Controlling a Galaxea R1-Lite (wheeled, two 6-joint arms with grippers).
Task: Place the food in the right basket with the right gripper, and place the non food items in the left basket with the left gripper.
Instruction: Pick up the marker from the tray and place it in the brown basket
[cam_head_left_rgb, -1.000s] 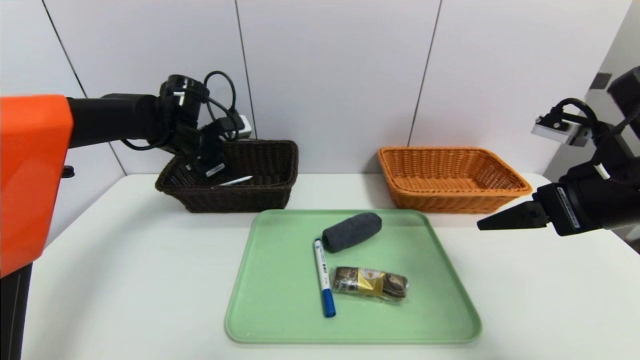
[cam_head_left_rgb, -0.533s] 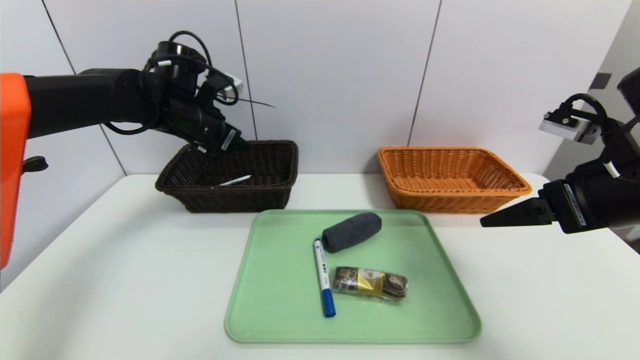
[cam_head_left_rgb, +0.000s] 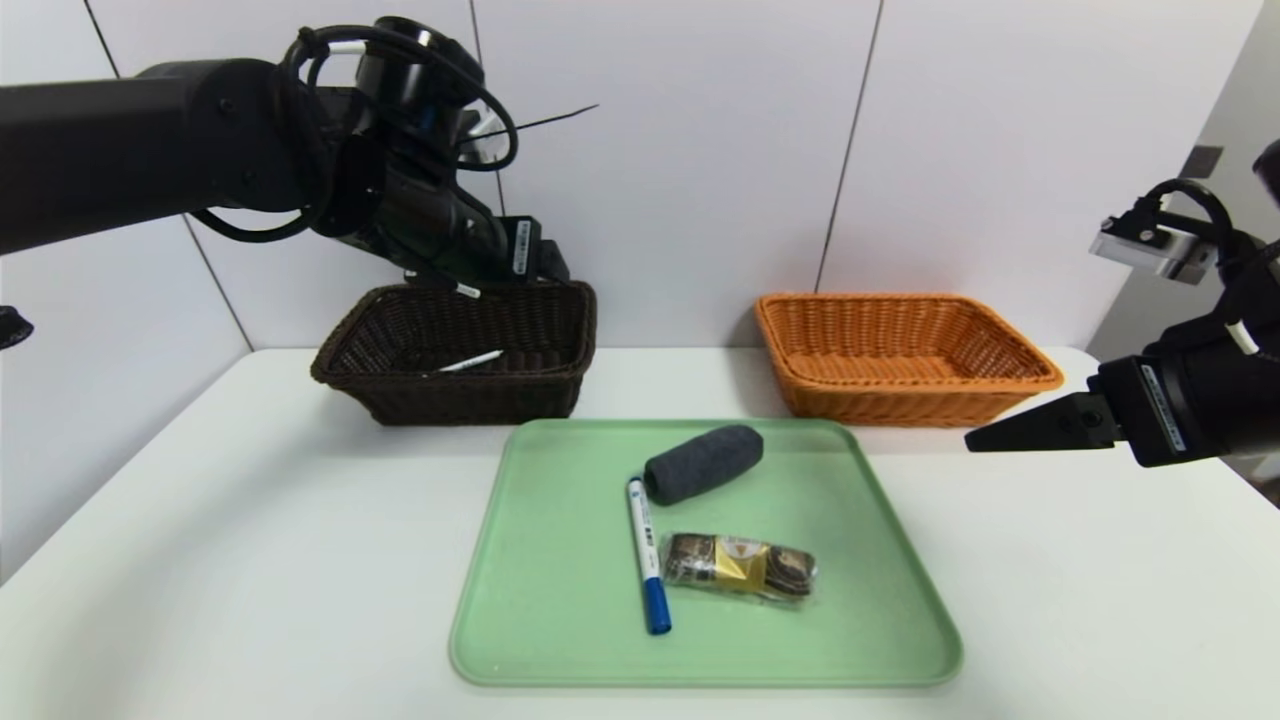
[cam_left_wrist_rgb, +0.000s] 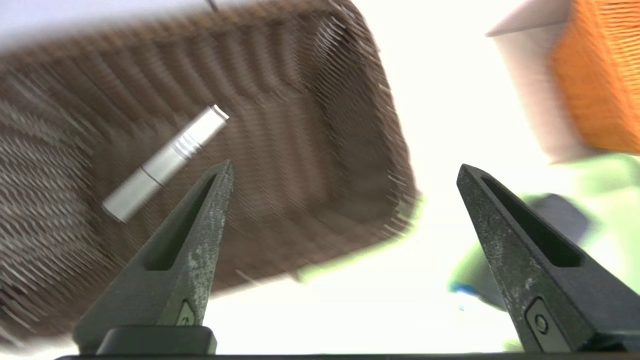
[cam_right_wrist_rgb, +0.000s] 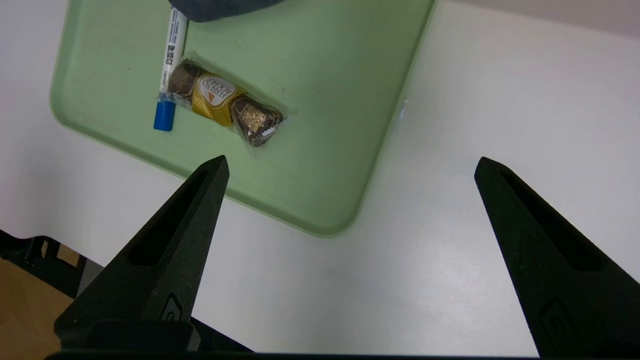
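A silver pen (cam_head_left_rgb: 470, 361) lies inside the dark brown left basket (cam_head_left_rgb: 470, 400). My left gripper (cam_head_left_rgb: 548, 266) hangs open and empty above that basket's far right corner; in the left wrist view the left gripper (cam_left_wrist_rgb: 345, 165) has the pen (cam_left_wrist_rgb: 165, 162) below and to one side of it. On the green tray (cam_head_left_rgb: 540, 600) lie a blue-capped marker (cam_head_left_rgb: 647, 553), a dark grey foam roll (cam_head_left_rgb: 703, 463) and a wrapped chocolate pack (cam_head_left_rgb: 740, 566). My right gripper (cam_head_left_rgb: 1000, 437) hovers open and empty at the table's right side, beside the orange right basket (cam_head_left_rgb: 900, 405).
The tray sits mid-table in front of both baskets, which stand against the white wall. In the right wrist view the right gripper (cam_right_wrist_rgb: 351, 160) is over bare white table off the tray's corner (cam_right_wrist_rgb: 320, 225), with the chocolate pack (cam_right_wrist_rgb: 225, 102) and the marker (cam_right_wrist_rgb: 167, 65) beyond.
My left gripper rose out of the brown basket, swung right and opened wider. The silver pen stayed in the basket. The right arm barely shifted.
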